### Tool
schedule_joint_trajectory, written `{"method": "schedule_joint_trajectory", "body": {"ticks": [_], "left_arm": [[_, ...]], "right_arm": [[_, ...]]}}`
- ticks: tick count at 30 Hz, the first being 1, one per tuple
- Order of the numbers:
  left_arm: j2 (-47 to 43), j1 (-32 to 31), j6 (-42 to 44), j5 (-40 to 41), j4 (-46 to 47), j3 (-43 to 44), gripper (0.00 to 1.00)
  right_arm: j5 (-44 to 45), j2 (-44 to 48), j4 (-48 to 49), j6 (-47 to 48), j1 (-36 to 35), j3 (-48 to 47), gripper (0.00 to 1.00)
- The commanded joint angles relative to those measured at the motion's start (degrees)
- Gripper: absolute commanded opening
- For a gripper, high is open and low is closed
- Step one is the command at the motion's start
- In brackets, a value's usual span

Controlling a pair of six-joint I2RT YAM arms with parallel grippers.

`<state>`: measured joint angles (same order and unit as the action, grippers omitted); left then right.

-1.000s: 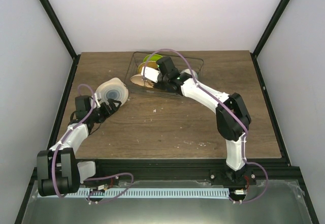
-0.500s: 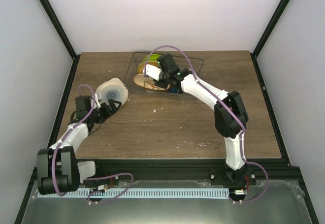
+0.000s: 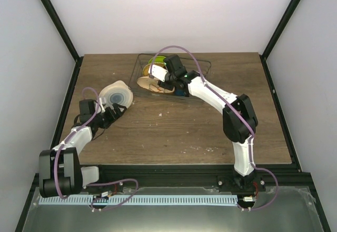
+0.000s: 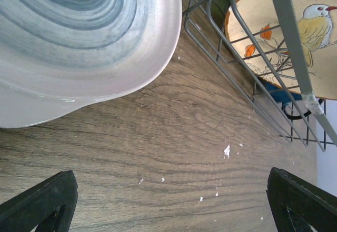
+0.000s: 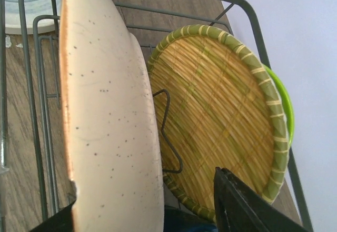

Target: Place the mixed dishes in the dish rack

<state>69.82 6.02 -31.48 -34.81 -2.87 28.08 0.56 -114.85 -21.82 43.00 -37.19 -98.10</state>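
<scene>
L claw point(image 4: 171, 198): spread wide, empty, low over bench point(image 4: 158, 137), just short of white dish w/ blue rings point(image 4: 79, 37). Dish flat on the wood, left of wire dish rack point(image 5: 242, 8), close to it but apart. R claw point(image 5: 145, 211): inside rack, partly spread astride bird-pattern plate point(image 4: 253, 16), w/ clear gap btwn one finger point(image 5: 242, 211) and plate's speckled cream back, so no pinch. Bird plate upright on edge btwn rack wires. Behind it tan woven plate point(image 5: 221, 116), also on edge; behind that lime-green plate point(image 5: 284, 106), only a rim sliver in view. Dark blue item point(image 4: 274, 87) low in rack beneath bird plate, too hidden to name.
</scene>
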Motion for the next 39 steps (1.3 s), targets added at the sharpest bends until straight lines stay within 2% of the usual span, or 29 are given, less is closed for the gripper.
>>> {"method": "schedule_joint_trajectory", "body": {"ticks": [1,10,20,30,33,39], "left_arm": [[0.9,0.2,-0.1,-0.5,1.5,1.1,1.0],[1.2,0.3,0.2,1.3,0.4,2.3,1.0],[5.7,2.6,0.7,11.5,-5.2,11.1,1.0],[13.5,8.5,1.9,18.4,-9.4,18.6,1.0],[17.2,8.8,2.8,21.5,-11.4,21.7,1.0],[24.5,8.8,3.1,21.6,-12.6,26.9,1.0]], "right_arm": [[1.7,3.5,2.8,0.5,0.5,0.5,0.49],[3.1,9.6,2.2,1.5,-2.0,8.3,0.52],[5.0,18.4,6.3,-2.8,-5.0,19.6,0.53],[10.9,28.4,6.7,-13.0,-6.9,31.0,0.52],[10.4,31.0,6.8,-16.7,-7.0,35.1,0.52],[10.8,34.7,5.9,-21.7,-7.3,39.4,0.51]]}}
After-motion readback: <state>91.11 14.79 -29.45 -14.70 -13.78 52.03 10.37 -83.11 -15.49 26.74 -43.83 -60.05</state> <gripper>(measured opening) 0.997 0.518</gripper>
